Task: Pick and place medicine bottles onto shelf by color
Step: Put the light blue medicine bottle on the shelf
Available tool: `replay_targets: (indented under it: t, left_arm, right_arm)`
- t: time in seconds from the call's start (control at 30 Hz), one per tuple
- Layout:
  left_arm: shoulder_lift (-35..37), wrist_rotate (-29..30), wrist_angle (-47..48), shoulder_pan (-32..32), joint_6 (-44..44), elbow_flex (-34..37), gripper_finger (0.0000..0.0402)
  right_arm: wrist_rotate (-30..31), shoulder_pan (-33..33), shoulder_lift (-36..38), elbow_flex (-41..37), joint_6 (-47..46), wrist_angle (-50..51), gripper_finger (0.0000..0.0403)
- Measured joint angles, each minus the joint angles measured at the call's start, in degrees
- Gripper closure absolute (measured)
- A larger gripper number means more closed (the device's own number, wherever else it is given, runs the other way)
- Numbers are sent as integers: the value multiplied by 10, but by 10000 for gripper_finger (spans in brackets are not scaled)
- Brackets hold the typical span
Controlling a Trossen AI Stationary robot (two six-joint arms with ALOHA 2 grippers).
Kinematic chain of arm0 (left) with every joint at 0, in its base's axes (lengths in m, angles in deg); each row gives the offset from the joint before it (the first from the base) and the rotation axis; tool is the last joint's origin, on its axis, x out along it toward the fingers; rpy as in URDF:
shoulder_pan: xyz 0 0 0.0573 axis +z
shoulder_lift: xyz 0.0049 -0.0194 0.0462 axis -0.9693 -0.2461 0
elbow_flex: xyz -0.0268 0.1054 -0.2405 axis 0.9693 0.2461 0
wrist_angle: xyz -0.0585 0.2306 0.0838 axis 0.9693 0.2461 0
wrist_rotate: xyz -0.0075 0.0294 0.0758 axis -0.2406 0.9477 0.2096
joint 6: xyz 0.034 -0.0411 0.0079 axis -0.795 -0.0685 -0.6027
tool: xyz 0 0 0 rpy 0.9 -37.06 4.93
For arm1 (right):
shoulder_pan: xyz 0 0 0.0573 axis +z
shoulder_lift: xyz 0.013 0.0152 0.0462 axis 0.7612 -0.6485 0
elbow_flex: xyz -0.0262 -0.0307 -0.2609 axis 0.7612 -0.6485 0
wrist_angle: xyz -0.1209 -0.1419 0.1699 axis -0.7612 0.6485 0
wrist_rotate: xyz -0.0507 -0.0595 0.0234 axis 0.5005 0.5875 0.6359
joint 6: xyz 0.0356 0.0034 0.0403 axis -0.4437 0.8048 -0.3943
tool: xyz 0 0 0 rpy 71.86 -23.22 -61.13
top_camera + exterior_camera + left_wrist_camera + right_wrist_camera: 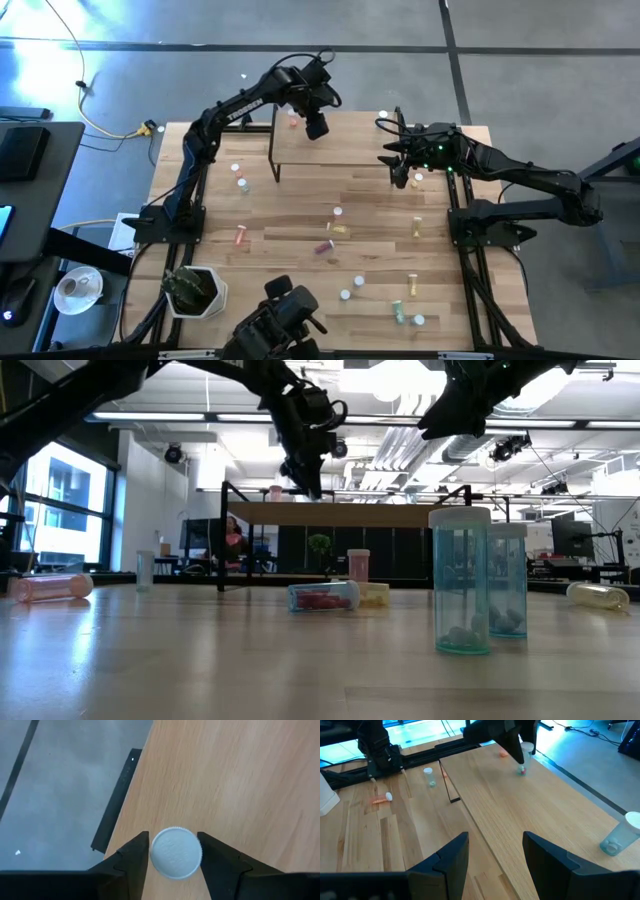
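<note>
The shelf point(340, 155) point(240, 780) stands at the table's far middle. My left gripper point(316, 126) point(174, 865) points down over the shelf's far left corner, and its fingers stand close on either side of the white cap point(176, 853) of an upright medicine bottle point(522, 765). This bottle rests by its base on the shelf board. A pink bottle point(292, 120) point(504, 754) sits on the shelf beside it. My right gripper point(400, 165) point(495, 850) hangs open over the shelf's right end, with nothing between its fingers. My left gripper comes at the bottle from above, pointing steeply down, one finger point(135, 862) at each side of the cap's rim point(154, 851). The bottle stands upright on the shelf. Whether the fingers touch the cap I cannot tell.
Loose bottles lie scattered on the plank table: pink point(240, 236) point(325, 246), yellow point(340, 229) point(418, 228) point(410, 285), green point(398, 312). Two blue-grey ones point(460, 580) stand upright near the front edge. Another upright one point(620, 837) stands near the right gripper. A potted plant point(195, 292) sits front left.
</note>
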Motion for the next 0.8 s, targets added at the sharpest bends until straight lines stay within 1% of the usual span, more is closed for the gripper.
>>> replay_targets:
  t: [0.17, 0.8]
  left_arm:
    - [1, 0, -15, 0, 0, 0, 228]
    - [3, -2, -23, 0, 0, -9, 227]
  right_arm:
    - [0, 0, 0, 0, 1, 0, 224]
    - [0, 0, 0, 0, 6, 0, 224]
